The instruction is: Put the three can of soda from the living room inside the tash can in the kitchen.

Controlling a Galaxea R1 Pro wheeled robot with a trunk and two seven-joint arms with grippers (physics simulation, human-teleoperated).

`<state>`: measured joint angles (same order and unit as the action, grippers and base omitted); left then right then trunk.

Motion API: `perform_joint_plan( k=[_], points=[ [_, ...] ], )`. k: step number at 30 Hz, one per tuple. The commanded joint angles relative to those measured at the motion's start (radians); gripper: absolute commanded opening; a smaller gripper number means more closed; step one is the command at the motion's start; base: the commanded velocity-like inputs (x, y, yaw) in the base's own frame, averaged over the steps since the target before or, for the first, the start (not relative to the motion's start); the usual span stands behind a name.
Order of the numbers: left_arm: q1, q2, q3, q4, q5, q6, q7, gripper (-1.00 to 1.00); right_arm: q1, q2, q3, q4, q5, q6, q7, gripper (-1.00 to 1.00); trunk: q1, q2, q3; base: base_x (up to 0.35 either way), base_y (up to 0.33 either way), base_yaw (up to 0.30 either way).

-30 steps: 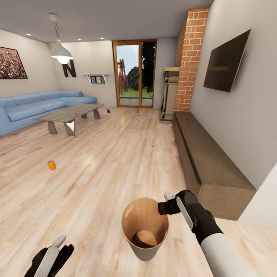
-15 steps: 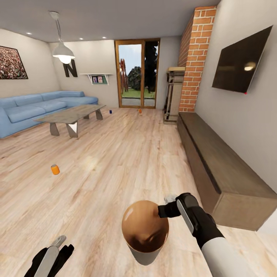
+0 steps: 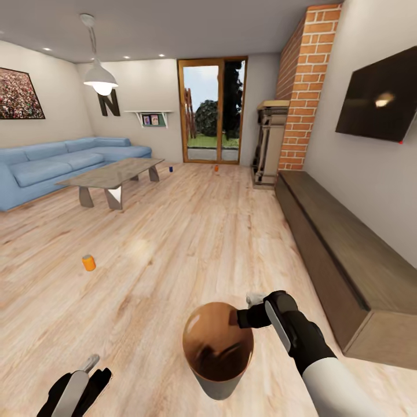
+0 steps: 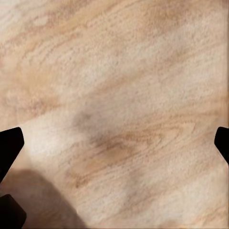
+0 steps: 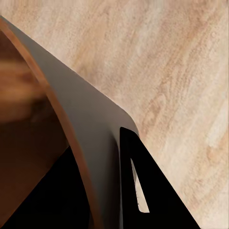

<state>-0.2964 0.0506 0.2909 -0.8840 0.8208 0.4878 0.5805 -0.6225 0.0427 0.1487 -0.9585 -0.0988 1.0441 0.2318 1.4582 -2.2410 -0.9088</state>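
Farthest left in the head view stands the light blue sofa (image 3: 63,162) with the long grey low table (image 3: 113,174) in front of it, which places the robot in the living room. On the wooden floor (image 3: 191,231), well apart from the table and nearer the robot, sits one orange can (image 3: 88,263). At the bottom edge the left gripper (image 3: 81,385) hangs low over bare boards; the left wrist view shows its dark fingertips (image 4: 9,143) far apart at the picture's edges with nothing between them, so it is spread wide and empty. Farther back, by the glass door (image 3: 211,110), a blue can (image 3: 170,169) stands just past the table's far end and a second orange can (image 3: 216,168) sits near the door sill — both small at this range. In the centre foreground is the tash can (image 3: 219,347), its glossy brown inside turned up toward the camera, with no can visible in it. The right gripper (image 3: 249,315) is clamped on its rim: the right wrist view has one finger (image 5: 143,191) against the dark grey outer wall and the rim running into the grip. To the right runs a long low bench (image 3: 336,255) under the wall television (image 3: 379,98). By my judgement nothing is binned yet — all three cans lie on the floor, to be collected, dropped in, and the bin returned to the kitchen.
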Motion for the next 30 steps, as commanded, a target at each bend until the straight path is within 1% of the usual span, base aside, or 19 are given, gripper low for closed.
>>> perform_joint_plan(
  k=[1, 6, 19, 21, 24, 28, 29, 30],
  points=[
    [0.000, 0.000, 0.000, 0.000, 0.000, 0.000, 0.000, 1.00, 0.000, 0.000, 0.000, 0.000, -0.034, 0.003, 0.006, -1.00, 0.000, 0.000, 0.000, 0.282, 0.251, 0.142],
    [0.000, 0.000, -0.001, 0.000, 0.000, 0.000, 0.000, 1.00, 0.000, -0.001, -0.001, 0.000, -0.035, 0.003, 0.006, -1.00, 0.000, 0.000, 0.000, 0.285, 0.246, 0.223],
    [0.000, 0.000, -0.001, 0.000, -0.001, 0.000, -0.001, 1.00, 0.000, -0.005, -0.004, -0.002, -0.033, -0.001, 0.009, -1.00, 0.000, 0.000, 0.000, 0.287, 0.247, 0.275],
    [0.000, -0.001, -0.001, 0.000, -0.001, 0.000, -0.001, 1.00, 0.000, -0.014, -0.007, -0.002, -0.034, -0.007, 0.010, -1.00, 0.000, 0.000, 0.000, 0.293, 0.238, 0.086],
    [0.000, -0.001, -0.001, 0.000, -0.002, 0.000, -0.001, 1.00, 0.000, -0.017, -0.009, -0.002, -0.034, -0.010, 0.008, -1.00, 0.000, 0.000, 0.000, 0.300, 0.221, 0.026],
    [0.000, -0.001, -0.003, 0.000, -0.002, 0.000, -0.001, 1.00, 0.000, -0.020, -0.010, -0.042, -0.033, -0.002, 0.006, -1.00, 0.000, 0.000, 0.000, 0.306, 0.208, 0.003],
    [-0.005, 0.003, -0.080, 0.000, -0.002, 0.003, -0.001, 1.00, -0.001, -0.026, -0.018, -0.064, -0.033, 0.003, 0.005, -1.00, 0.000, 0.000, 0.000, 0.311, 0.199, 0.000],
    [-0.011, 0.007, -0.091, 0.000, -0.002, 0.009, -0.001, 1.00, -0.002, -0.033, -0.022, -0.065, -0.035, 0.003, 0.004, -1.00, 0.000, 0.000, 0.000, 0.312, 0.196, 0.000]
  ],
)
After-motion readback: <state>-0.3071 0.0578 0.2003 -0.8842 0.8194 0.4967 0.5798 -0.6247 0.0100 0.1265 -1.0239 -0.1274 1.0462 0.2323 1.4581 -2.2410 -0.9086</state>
